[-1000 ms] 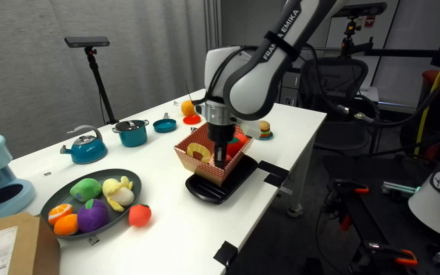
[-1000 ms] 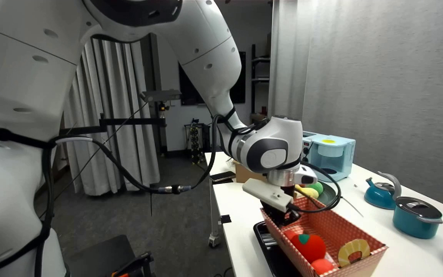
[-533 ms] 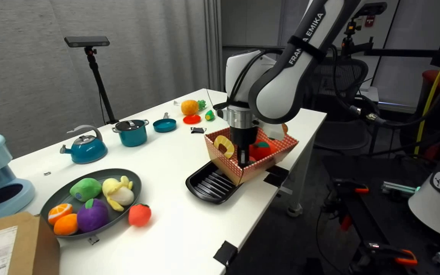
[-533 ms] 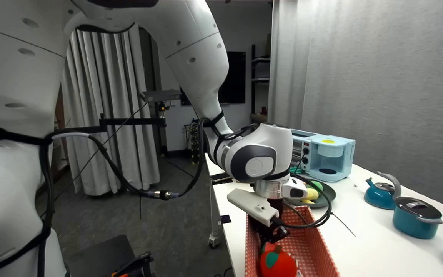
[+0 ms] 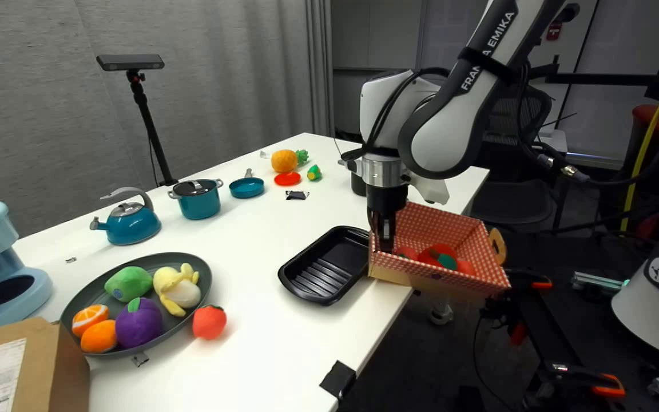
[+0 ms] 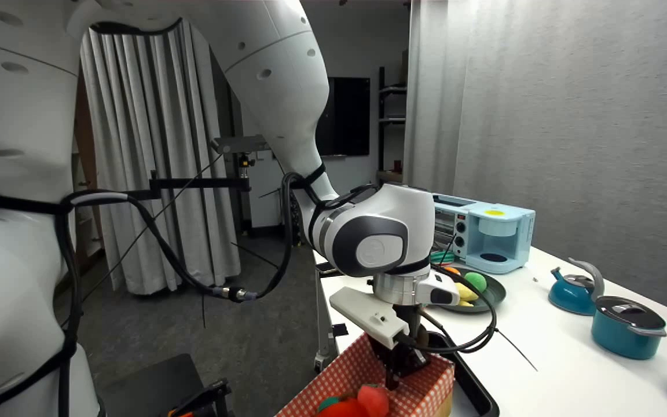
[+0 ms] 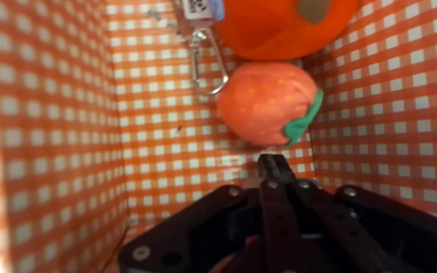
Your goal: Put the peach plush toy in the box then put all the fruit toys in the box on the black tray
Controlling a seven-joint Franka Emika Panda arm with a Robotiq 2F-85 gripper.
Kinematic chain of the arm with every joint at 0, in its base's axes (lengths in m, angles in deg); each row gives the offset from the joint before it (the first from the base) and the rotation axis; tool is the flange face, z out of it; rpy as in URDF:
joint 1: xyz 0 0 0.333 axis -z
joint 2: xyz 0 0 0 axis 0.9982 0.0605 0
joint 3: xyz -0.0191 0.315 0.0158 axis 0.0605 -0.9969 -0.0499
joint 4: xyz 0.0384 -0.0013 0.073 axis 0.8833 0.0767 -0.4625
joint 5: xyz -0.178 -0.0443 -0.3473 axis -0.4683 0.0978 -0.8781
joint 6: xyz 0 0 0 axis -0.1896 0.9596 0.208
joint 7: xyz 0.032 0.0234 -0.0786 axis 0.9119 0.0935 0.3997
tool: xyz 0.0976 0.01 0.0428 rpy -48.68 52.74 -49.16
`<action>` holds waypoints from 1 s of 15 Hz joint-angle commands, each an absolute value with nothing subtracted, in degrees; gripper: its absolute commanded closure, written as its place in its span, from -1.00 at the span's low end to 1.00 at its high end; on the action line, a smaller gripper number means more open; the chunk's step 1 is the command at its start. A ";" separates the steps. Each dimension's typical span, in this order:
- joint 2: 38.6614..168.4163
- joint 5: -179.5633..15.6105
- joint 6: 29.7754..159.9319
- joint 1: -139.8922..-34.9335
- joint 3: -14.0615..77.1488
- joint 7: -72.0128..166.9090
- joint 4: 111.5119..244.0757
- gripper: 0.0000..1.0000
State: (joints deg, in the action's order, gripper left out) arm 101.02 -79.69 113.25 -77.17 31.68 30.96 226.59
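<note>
The box (image 5: 449, 226), red-and-white checked with a round handle (image 5: 498, 246), juts out past the table edge; it also shows in an exterior view (image 6: 333, 373). Inside it lie the larger red-orange peach plush toy (image 7: 279, 30), a smaller red fruit toy with green leaf (image 7: 268, 102) and another red toy (image 5: 467, 268). The black tray (image 5: 318, 274) is bare, its right rim partly behind the box corner. My gripper (image 7: 273, 159) is shut, fingers together and empty, inside the box at its tray-side end, beside the smaller red toy. Finger contact with the end wall is hidden.
A dark round bowl (image 5: 206, 286) holds several toy fruits, with a red toy (image 5: 209, 322) beside it. A cardboard carton (image 5: 66, 366), teal kettle (image 5: 134, 223), pot (image 5: 201, 203) and pan (image 5: 246, 187) stand around. A carabiner (image 7: 207, 62) lies in the box.
The box moved along with my gripper off the tray, rightward in an exterior view, and turned until it hangs over the table edge. The tray stayed put and is now mostly uncovered.
</note>
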 commanded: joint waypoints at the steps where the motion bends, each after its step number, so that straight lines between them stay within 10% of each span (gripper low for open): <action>1: 93.19 -80.53 109.37 -76.92 33.46 31.24 227.83 1.00; 15: 83.42 -80.40 101.55 -77.08 36.63 31.49 225.69 1.00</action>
